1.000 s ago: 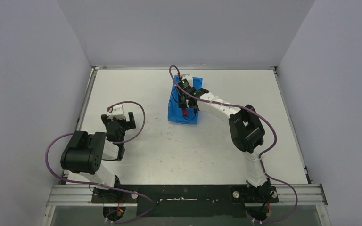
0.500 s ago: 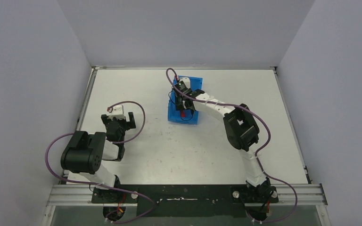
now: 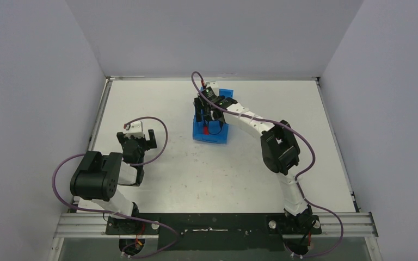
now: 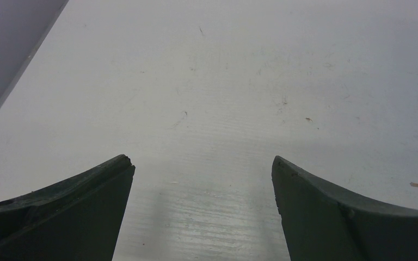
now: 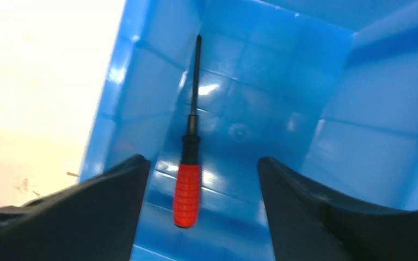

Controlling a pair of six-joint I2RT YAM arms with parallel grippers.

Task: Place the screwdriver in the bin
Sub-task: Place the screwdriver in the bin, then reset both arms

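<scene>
The screwdriver [image 5: 188, 191], with a red handle and a thin dark shaft, lies inside the blue bin [image 5: 359, 109], its tip pointing away from the camera. My right gripper [image 5: 201, 159] hangs open just above it, and neither finger touches the handle. From the top view the right gripper [image 3: 210, 111] reaches down into the bin [image 3: 211, 137] at the table's far middle, and a bit of the red screwdriver [image 3: 206, 130] shows below it. My left gripper [image 4: 201, 163] is open over bare table, far from the bin.
The left arm [image 3: 136, 142] rests folded at the near left of the white table [image 3: 283, 98]. Grey walls close in the left, back and right sides. A purple cable loops above each arm.
The right gripper has gone from shut on the screwdriver to open, and the screwdriver now lies loose in the bin. The right wrist and bin have shifted slightly left. The left arm is unchanged.
</scene>
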